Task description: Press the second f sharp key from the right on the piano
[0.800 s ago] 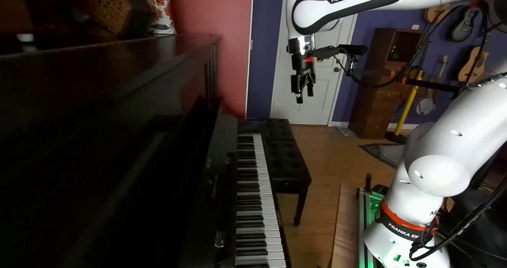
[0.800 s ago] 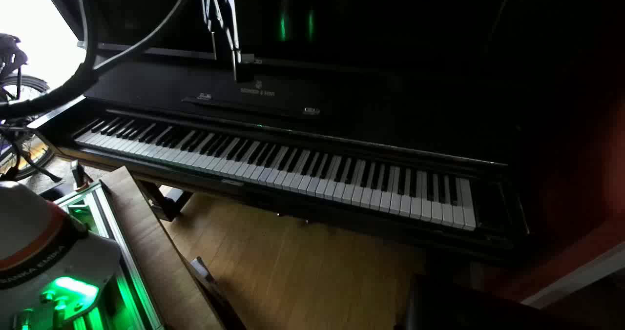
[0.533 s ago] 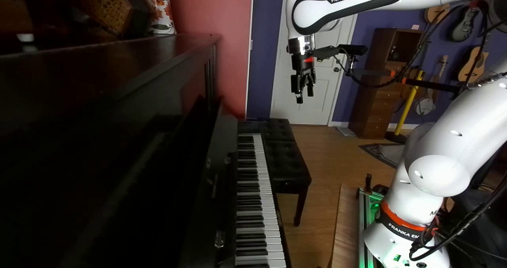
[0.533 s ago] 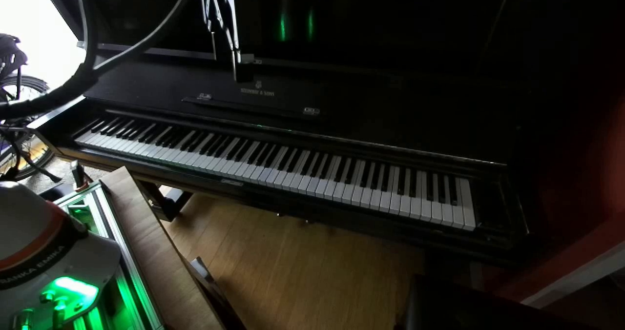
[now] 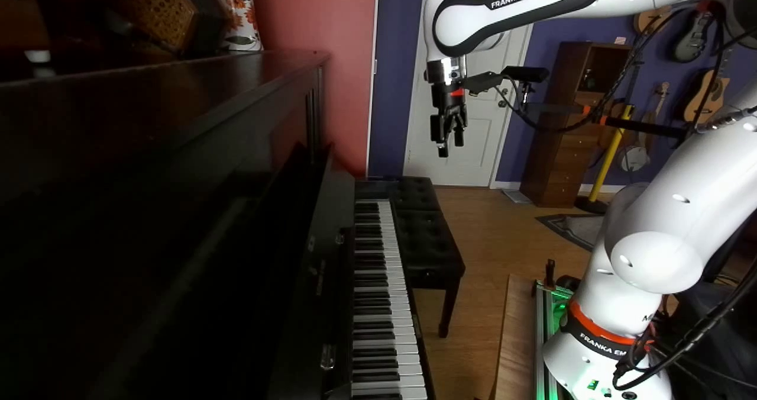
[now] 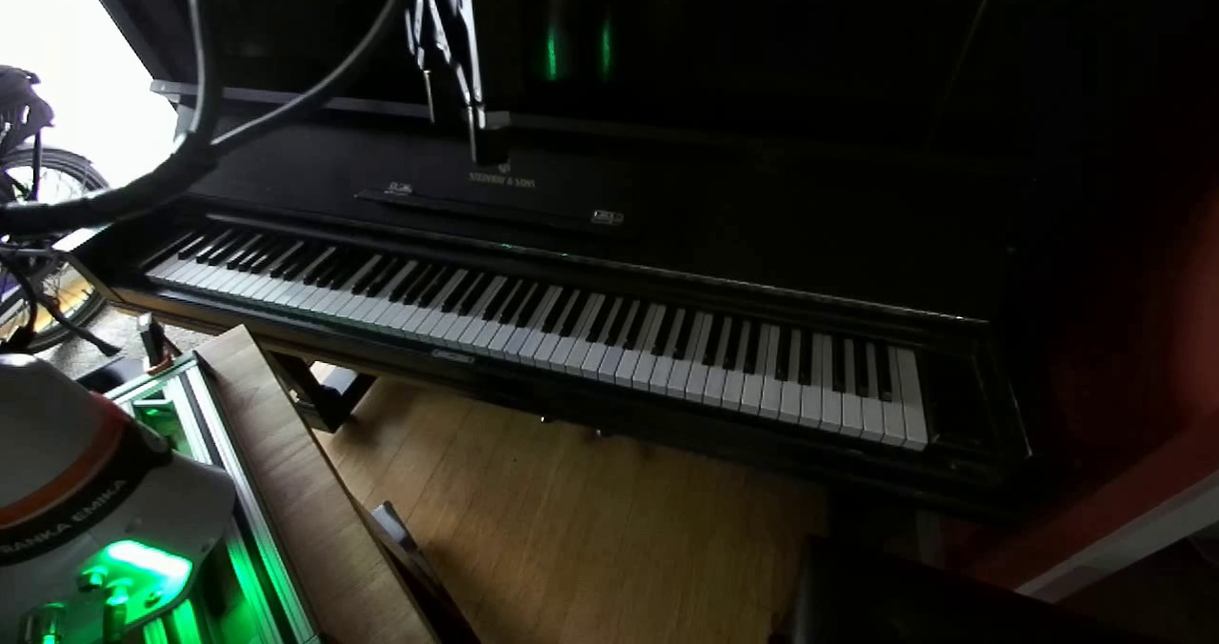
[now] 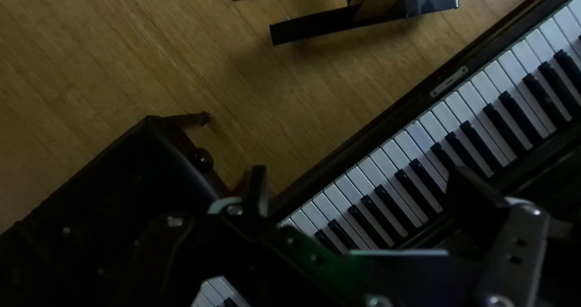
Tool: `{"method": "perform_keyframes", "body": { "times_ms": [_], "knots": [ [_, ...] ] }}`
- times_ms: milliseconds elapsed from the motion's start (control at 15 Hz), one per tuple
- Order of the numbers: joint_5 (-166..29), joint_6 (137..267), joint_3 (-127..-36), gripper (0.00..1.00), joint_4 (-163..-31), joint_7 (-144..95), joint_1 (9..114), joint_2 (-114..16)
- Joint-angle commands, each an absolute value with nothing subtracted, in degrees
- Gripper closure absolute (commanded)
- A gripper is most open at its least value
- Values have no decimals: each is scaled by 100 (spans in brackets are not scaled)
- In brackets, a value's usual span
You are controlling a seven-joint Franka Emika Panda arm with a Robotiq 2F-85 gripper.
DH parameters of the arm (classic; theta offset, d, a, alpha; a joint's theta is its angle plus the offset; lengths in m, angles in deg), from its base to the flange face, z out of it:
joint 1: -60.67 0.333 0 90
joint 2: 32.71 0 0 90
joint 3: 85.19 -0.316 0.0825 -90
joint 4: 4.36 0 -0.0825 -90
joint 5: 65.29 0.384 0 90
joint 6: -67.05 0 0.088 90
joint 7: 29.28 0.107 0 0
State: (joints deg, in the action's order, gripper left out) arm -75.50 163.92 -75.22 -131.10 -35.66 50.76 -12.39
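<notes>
One large, dark upright piano (image 6: pixel 762 215) fills much of both exterior views, its single long row of white and black keys (image 6: pixel 531 344) facing one white robot arm (image 5: pixel 656 264). Next down in size come one pale door (image 5: pixel 485 151), one brown cabinet (image 5: pixel 562 163) and one black padded bench (image 5: pixel 426 240), the last standing just beside the keys in an exterior view. One end effector (image 5: pixel 450 147) is the smallest of these, hanging higher than the keys and well apart from them, its two fingers (image 7: pixel 256 191) parted with a wide gap between them in the wrist view.
</notes>
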Motion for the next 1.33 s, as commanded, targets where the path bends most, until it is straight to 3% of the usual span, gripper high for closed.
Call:
{"method": "perform_keyframes", "body": {
  "times_ms": [0,600,667,1267],
  "knots": [
    [-7496,17534,-7481,0,-13448,-3657,5190,-1526],
    [-6389,21006,-7223,0,-14430,-4175,5190,-2611],
    [-6761,20602,-7347,0,-14305,-3955,5121,-2411],
    [-6567,21114,-7294,0,-14269,-4257,5122,-2990]
  ]
}}
